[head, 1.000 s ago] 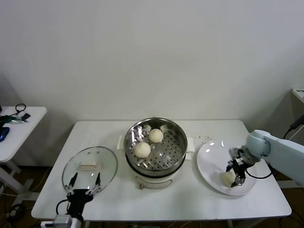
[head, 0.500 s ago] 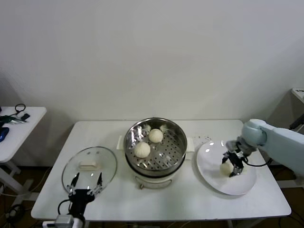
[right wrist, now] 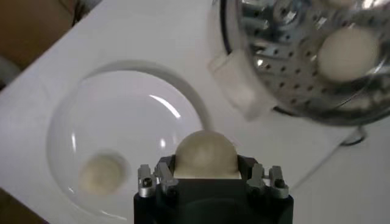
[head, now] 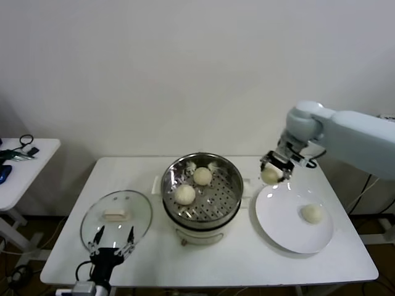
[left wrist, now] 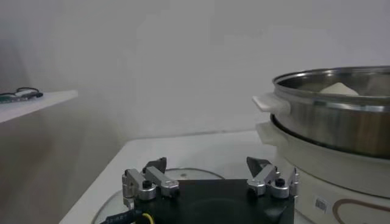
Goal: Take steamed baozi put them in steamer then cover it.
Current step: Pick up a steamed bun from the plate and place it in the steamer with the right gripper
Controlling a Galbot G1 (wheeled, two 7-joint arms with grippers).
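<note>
Two baozi [head: 184, 194] sit in the steamer [head: 228, 185]. The right gripper [head: 271, 174], fingers clamped on a third baozi [head: 270, 176], hangs between plate [head: 281, 216] and steamer. One remains plated. The glass cover [head: 116, 214] lies near the worktop's left edge, left gripper [head: 111, 237] fingers apart.

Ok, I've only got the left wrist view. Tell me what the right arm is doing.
Observer: The right end effector is shut on a baozi, up in the air by the plate rim nearest the steamer.
Operator: Count what's inside the steamer.
Observer: Two baozi lie on its perforated floor.
Operator: Say what remains on the plate.
Observer: One baozi, toward the plate's right side.
</note>
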